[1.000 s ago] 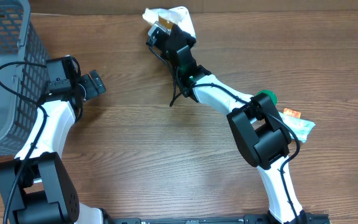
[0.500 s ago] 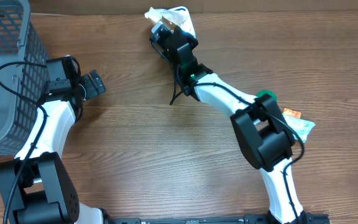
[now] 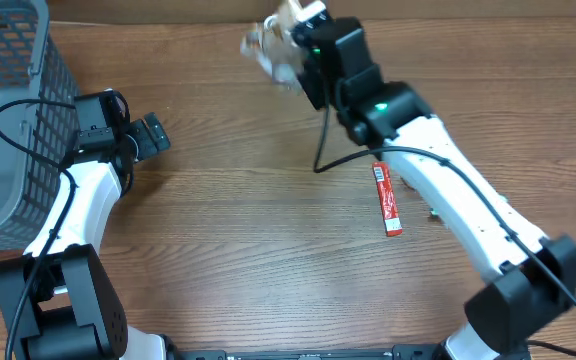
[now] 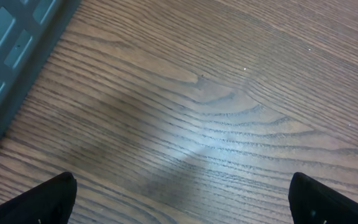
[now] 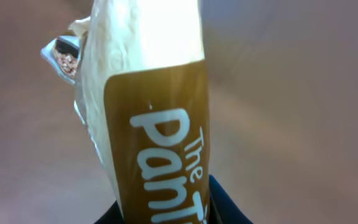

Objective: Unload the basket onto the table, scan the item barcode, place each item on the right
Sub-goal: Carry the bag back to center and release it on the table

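We list: wooden table (image 3: 248,250); grey mesh basket (image 3: 8,120) at its far left; red stick sachet (image 3: 387,200) lying flat beneath the right arm. Right gripper (image 3: 303,42), narrowly parted, clamps the white-and-brown packet (image 5: 148,93) above the table's far edge. Left gripper (image 3: 148,137) gapes wide, empty, beside the basket.

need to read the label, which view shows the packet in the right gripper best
Right wrist: the packet fills the frame, its brown label and white lettering readable. Overhead shows it small and blurred at the right gripper. Left wrist shows none of it, only the table.
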